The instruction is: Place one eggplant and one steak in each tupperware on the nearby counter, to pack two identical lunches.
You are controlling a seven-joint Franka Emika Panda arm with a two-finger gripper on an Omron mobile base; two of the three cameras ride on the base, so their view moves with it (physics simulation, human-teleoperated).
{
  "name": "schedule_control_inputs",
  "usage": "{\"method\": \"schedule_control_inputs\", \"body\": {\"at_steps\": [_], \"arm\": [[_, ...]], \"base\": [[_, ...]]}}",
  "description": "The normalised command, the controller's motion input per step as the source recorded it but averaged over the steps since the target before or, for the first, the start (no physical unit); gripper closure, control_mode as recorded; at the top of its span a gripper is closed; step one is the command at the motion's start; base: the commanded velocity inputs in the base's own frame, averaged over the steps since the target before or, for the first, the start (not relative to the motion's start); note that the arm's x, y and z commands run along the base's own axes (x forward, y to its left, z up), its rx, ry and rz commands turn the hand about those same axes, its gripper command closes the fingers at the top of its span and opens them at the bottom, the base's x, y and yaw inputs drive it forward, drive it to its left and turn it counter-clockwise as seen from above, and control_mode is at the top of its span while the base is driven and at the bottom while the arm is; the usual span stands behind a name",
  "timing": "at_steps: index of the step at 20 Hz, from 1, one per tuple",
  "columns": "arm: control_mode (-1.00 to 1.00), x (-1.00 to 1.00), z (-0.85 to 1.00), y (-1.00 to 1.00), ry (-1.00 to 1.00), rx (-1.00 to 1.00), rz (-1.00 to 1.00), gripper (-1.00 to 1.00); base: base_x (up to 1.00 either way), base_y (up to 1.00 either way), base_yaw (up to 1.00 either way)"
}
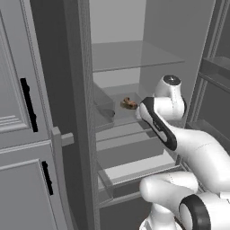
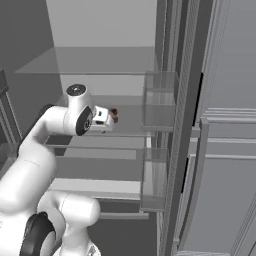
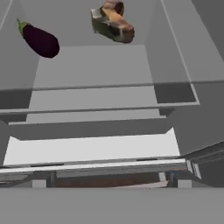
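The eggplant (image 3: 40,40) is a glossy, dark-purple oblong with a small green stem end, lying on a grey shelf (image 3: 92,65) inside the open fridge, at about ten o'clock in the hand view. The steak (image 3: 112,22) sits well apart from it at roughly twelve o'clock — a lumpy slab, reddish-brown with paler tan streaks, its top cut off by the frame edge. From the left base view the steak (image 1: 129,104) is just a small brownish blob on the shelf beyond the arm, with the eggplant too dim to pick out there. The gripper (image 2: 106,119) reaches in toward the shelf; from the right its fingers are blurred against the meat — they stand spread wide, holding nothing.
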Motion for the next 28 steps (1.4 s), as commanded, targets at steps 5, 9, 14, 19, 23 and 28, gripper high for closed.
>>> {"method": "schedule_control_inputs", "body": {"at_steps": [5,9,14,19,23,28], "arm": [[-1.0,0.79,-0.22,0.0,-0.03,0.0,0.05,-1.0],[-1.0,0.84,0.0,0.0,0.01,0.0,0.05,-1.0],[-1.0,0.71,-0.01,0.0,0.03,0.0,0.1,-1.0],[-1.0,0.56,-0.17,0.0,0.01,0.0,0.12,-1.0],[-1.0,0.57,-0.29,0.0,0.0,0.0,0.07,-1.0],[-1.0,0.6,-0.32,0.01,0.0,0.0,0.03,-1.0]], "base": [[0.0,0.0,0.0],[0.0,0.0,0.0],[0.0,0.0,0.0],[0.0,0.0,0.0],[0.0,0.0,0.0],[0.0,0.0,0.0]]}}
